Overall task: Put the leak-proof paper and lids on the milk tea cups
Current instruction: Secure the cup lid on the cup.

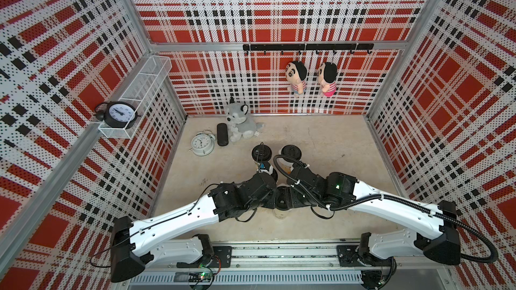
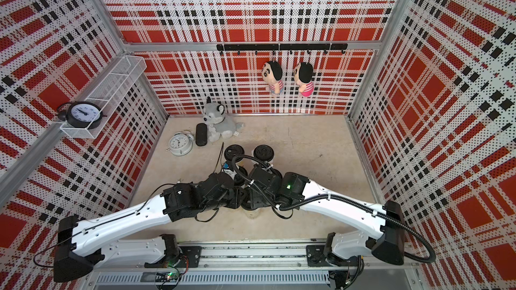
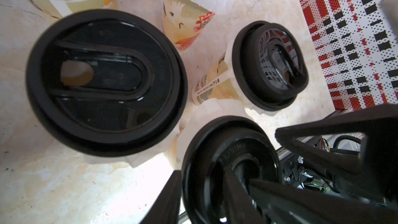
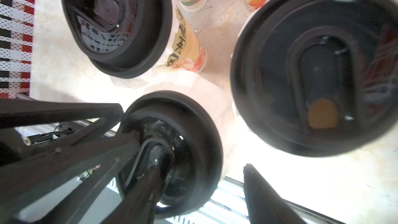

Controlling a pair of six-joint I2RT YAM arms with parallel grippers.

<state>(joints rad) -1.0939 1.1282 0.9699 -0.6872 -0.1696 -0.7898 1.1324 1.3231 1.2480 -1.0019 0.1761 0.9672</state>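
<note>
Leak-proof paper: thin, translucent whitish round film sheets lie over the cup mouths beneath the lids, with crinkled rims sticking out below the lid edges.
Cups: five tall tapered white paper cups with orange and yellow prints stand upright in a tight cluster mid-bench.
Lids: black round plastic lids cap every cup.
Front lid: the front lid, nearest the arm bases, sits between both end effectors.
Left end effector: clamped on the front lid's edge, with the outer finger against the rim and the inner finger over the recessed centre.
Right end effector: jaws apart, with the inner finger on the front lid's centre and the outer finger clear of the rim.
Bench: the pale beige bench also carries a white alarm clock, a black oblong case and a grey plush dog at its far left.
</note>
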